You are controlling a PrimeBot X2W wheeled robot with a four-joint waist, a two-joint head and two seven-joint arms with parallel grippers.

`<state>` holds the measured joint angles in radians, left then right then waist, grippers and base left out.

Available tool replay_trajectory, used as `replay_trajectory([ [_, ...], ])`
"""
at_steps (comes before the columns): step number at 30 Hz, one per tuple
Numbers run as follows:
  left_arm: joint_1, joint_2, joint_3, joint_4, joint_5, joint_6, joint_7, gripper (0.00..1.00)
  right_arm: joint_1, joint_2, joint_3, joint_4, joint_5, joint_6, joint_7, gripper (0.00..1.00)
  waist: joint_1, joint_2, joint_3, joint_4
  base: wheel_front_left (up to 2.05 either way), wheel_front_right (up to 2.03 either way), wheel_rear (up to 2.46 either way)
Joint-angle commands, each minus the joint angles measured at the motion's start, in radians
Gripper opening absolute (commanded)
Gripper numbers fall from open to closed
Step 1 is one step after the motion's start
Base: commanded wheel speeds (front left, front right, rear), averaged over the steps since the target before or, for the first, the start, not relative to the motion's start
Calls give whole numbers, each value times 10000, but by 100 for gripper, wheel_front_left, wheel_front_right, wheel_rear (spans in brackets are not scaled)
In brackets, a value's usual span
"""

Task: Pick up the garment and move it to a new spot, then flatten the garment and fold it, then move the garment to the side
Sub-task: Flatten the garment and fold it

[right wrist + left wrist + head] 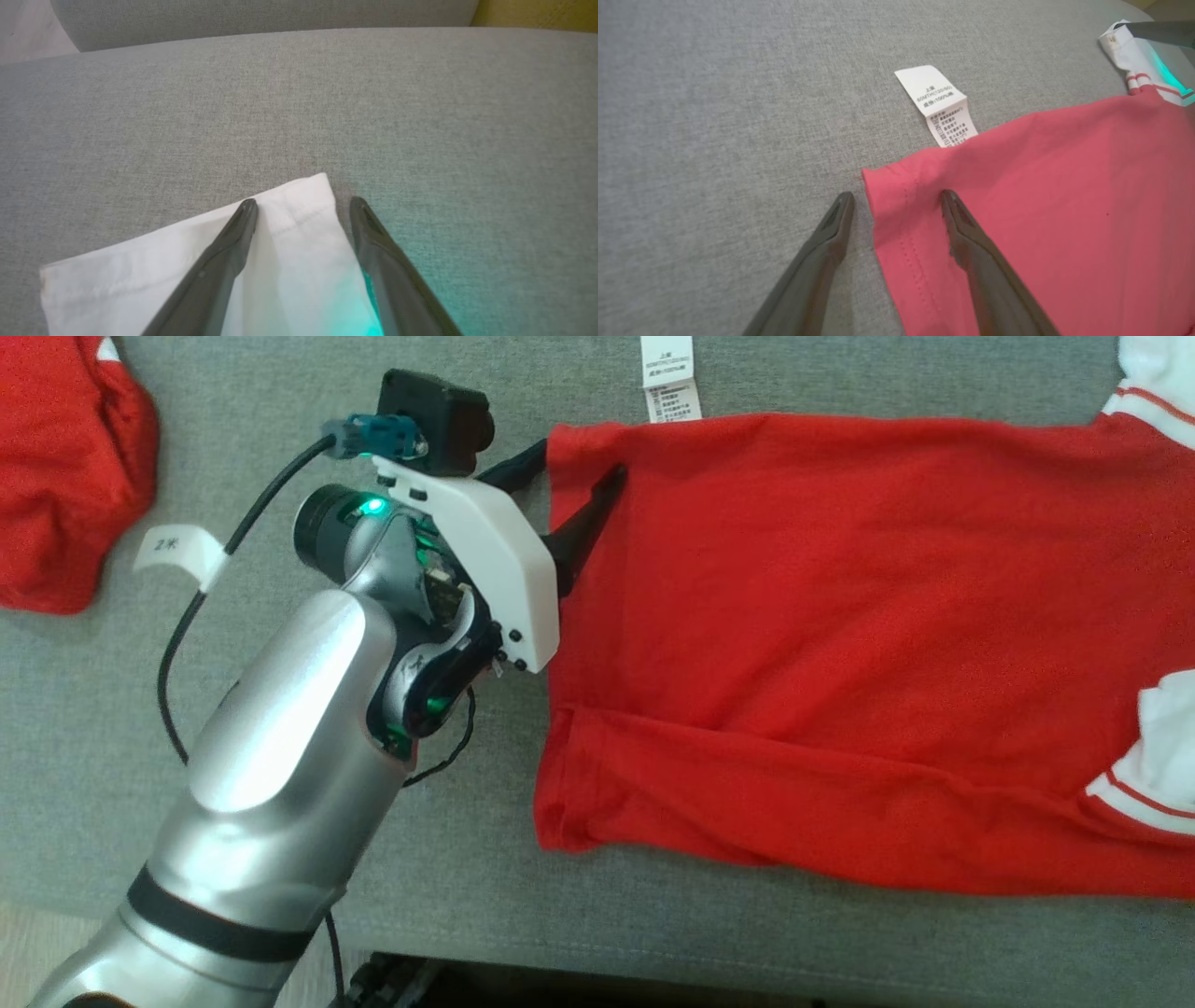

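Red shirt [840, 616] spread on grey cushion [448, 859]; judged soft, light, limp. Left gripper [897, 195] released astride its far-left hem corner [880, 184], right gripper [303, 201] released over the white cuff [299, 224]: both suitable holds

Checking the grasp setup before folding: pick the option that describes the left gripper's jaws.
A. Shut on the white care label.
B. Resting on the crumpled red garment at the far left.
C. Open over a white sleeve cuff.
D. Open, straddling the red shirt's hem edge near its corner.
D: in the left wrist view the left gripper has open jaws, one on the grey cushion, the other over the red shirt.
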<state>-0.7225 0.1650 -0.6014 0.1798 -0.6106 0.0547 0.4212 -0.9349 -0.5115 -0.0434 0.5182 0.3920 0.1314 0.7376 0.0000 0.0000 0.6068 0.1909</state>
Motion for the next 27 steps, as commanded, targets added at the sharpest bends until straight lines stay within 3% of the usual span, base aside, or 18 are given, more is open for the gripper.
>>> replay_trajectory([
  [1,-7,222,160,-47,-19,-43,154,100,21,-45,111,-185,31,-7,-33,100,0,0,-27,-34,0,0,0],
  [6,-64,307,66,-70,-85,-175,322,100,-74,-65,345,81,259,-7,-15,100,0,0,-86,-134,0,0,0],
  [7,-73,306,60,-91,-110,-189,344,100,-92,-62,395,110,322,-7,-13,95,0,0,-89,-153,0,0,0],
  [8,-89,301,44,-104,-125,-216,349,75,-97,-65,463,129,375,-7,-30,42,0,0,-101,-167,0,0,0],
  [9,-109,290,34,-91,-133,-239,329,24,-84,-63,530,150,434,-7,-79,0,0,0,-132,-177,0,0,0],
  [10,-129,271,45,-68,-139,-248,269,0,-62,-60,622,137,514,-7,-176,0,0,0,-168,-190,0,0,0],
  [18,-362,379,400,36,-137,-213,-314,0,-548,-58,464,215,962,-7,-1573,0,0,0,-419,-476,0,0,0],
  [27,170,752,802,-626,-395,-65,-617,0,95,-510,844,-374,2044,-7,-1820,0,0,0,-940,-1012,0,0,0],
])
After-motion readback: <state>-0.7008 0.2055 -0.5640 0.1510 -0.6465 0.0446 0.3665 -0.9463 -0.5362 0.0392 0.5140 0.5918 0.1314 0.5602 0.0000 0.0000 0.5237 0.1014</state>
